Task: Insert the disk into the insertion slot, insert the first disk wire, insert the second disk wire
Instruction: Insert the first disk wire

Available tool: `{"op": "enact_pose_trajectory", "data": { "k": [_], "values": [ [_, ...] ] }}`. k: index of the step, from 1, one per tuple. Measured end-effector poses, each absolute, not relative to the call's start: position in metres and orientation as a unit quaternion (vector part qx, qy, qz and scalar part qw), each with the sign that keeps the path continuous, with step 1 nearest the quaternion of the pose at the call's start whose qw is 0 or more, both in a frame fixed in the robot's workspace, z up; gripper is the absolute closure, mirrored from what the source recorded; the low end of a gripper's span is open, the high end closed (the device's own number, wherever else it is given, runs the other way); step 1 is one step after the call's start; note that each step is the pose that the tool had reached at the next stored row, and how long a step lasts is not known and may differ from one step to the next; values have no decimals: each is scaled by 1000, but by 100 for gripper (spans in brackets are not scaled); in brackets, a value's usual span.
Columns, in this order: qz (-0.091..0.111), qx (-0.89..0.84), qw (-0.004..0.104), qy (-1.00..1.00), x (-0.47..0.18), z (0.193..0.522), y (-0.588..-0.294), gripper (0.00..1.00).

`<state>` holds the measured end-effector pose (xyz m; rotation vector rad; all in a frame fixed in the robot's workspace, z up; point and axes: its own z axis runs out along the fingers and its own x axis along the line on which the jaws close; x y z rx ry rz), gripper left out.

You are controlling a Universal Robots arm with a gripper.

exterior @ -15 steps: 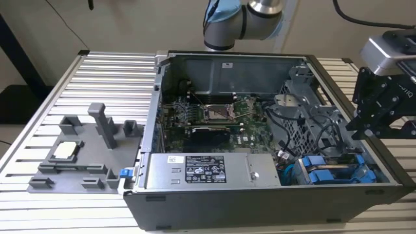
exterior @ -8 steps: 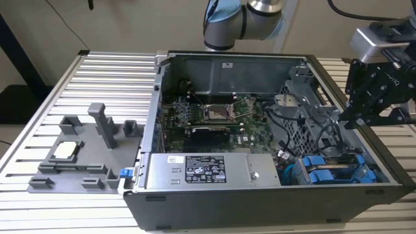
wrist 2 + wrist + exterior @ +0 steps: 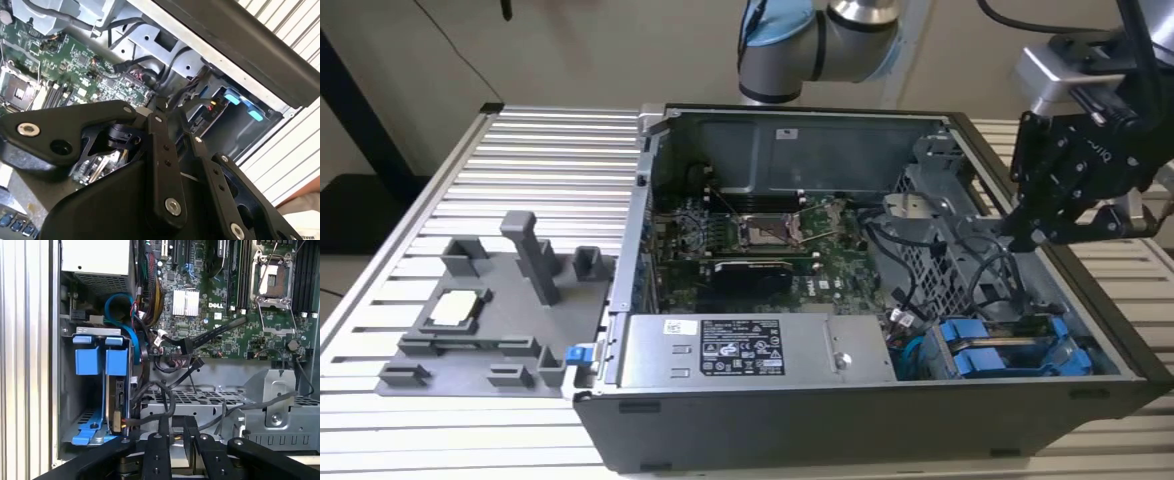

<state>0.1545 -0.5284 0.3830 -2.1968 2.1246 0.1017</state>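
Blue plastic-framed disk (image 3: 116, 362) sits in the grey sheet-metal insertion slot (image 3: 67, 390); black gripper (image 3: 1027, 240) jaws slightly apart.

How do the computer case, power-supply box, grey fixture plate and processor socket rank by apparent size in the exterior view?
1. computer case, clearly the largest.
2. grey fixture plate and power-supply box: they look much alike in extent, so I won't rank them against each other.
3. processor socket, the smallest.
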Motion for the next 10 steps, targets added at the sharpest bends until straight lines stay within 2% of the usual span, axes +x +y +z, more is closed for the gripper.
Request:
{"op": "enact_pose_trajectory", "data": {
  "k": [10],
  "values": [
    [29,-718,40,694,127,382,-520,73]
  ]
}}
